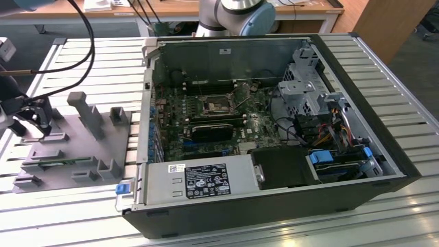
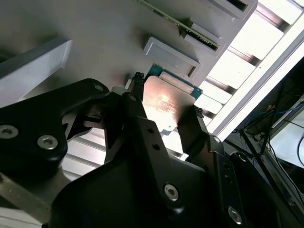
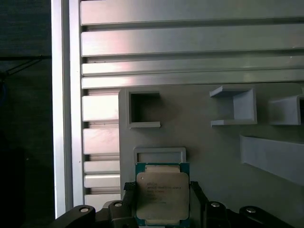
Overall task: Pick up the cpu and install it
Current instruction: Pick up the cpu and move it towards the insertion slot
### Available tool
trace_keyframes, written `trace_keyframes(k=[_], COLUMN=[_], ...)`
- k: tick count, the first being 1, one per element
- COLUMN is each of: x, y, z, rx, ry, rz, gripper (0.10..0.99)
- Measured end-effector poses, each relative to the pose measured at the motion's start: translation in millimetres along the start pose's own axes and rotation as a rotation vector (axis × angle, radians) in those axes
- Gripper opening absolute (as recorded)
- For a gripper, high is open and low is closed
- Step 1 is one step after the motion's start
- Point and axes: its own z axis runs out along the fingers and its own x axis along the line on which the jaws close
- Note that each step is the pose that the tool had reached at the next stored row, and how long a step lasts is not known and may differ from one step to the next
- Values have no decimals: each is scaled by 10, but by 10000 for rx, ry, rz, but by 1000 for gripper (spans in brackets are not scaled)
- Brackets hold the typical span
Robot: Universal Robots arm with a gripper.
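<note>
The cpu point(image 3: 162, 195), a flat square chip with a silvery top plate and a green rim, sits between my gripper's two dark fingers in both wrist views. My gripper point(image 3: 162, 202) is shut on the cpu point(image 2: 166, 102), one finger against each of two opposite edges, just over the grey fixture plate point(image 3: 213, 152). In the exterior view my gripper point(image 1: 33, 128) is at the far left, over that plate point(image 1: 72, 146). The dark square socket point(image 1: 218, 105) lies on the motherboard inside the open computer case point(image 1: 274, 56), far to the exterior view's right of my gripper.
Raised grey blocks and posts point(image 1: 86, 113) stand on the fixture plate, and a memory stick point(image 1: 58, 162) lies in it. A slatted metal table point(image 1: 404, 98) carries everything. Black cables point(image 1: 79, 46) hang above the plate. The case holds a power supply point(image 1: 199, 180) and drive cage point(image 1: 309, 77).
</note>
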Motion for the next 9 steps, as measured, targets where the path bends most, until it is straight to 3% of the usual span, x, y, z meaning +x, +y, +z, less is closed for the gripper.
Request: trace_keyframes(k=[9], x=[0], y=[3], z=[-64], rx=[-1], ry=[-1], rz=[0], gripper=[537])
